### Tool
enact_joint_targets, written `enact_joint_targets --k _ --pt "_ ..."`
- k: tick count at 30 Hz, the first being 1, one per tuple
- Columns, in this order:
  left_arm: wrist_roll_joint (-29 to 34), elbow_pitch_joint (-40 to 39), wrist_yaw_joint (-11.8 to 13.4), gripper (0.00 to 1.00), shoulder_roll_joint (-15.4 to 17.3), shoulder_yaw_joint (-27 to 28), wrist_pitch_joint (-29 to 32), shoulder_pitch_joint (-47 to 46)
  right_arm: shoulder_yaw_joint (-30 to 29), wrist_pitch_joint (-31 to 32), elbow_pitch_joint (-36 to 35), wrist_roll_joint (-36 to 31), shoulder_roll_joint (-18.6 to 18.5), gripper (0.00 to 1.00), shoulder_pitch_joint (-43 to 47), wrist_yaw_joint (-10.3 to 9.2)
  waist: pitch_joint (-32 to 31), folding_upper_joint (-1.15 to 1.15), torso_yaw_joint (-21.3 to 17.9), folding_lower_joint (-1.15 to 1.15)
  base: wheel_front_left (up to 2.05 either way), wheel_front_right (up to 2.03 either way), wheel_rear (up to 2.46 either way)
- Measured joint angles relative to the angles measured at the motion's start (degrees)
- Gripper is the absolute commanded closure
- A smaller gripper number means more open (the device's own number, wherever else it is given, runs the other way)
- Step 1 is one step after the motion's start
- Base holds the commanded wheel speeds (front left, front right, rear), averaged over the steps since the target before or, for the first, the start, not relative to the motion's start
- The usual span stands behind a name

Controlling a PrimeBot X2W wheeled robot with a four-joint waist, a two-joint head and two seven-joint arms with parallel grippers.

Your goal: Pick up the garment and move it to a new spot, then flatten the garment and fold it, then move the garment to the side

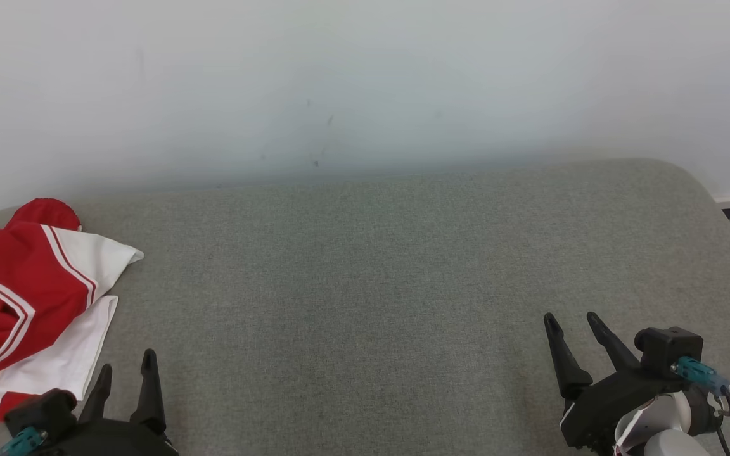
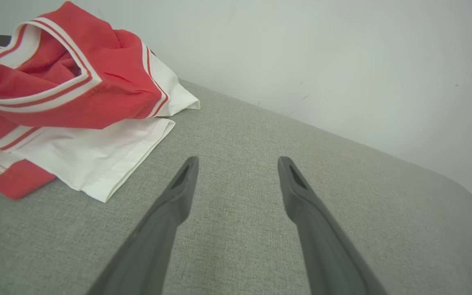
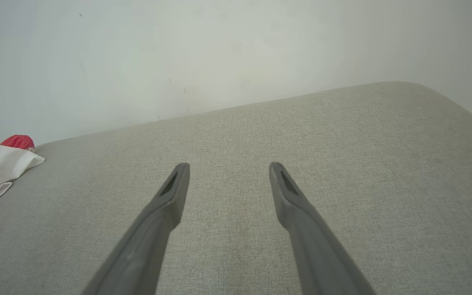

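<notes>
Left gripper (image 1: 127, 360) and right gripper (image 1: 571, 316) of mine hover empty above the grey upholstered surface (image 1: 365, 285), each with 2 fingers spread apart. The crumpled red-and-white jersey (image 1: 16, 285) lies at my far left, near the left gripper.

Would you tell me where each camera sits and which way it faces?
Head view: on the head, looking down at the grey cushion; left hand and right hand show.
Left wrist view: on that wrist, along its fingers, garment at upper left.
Right wrist view: likewise, facing cushion and wall.
All three share the garment.
</notes>
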Motion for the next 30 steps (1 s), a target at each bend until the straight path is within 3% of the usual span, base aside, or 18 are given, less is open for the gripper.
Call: enact_joint_targets --k 21,30 --pt "15.68 -3.43 1.97 0.00 1.53 -3.42 3.00 0.01 1.66 -1.38 -3.00 -12.60 -1.91 0.00 -0.14 -2.82 -0.04 0.00 0.14 -0.01 0.00 0.00 0.00" --pt "15.47 -4.12 1.89 0.00 1.54 -3.54 4.13 0.00 1.54 -1.33 -3.27 -12.60 -2.09 0.00 -0.14 -2.82 0.33 0.00 0.01 -0.01 0.00 0.00 0.00"
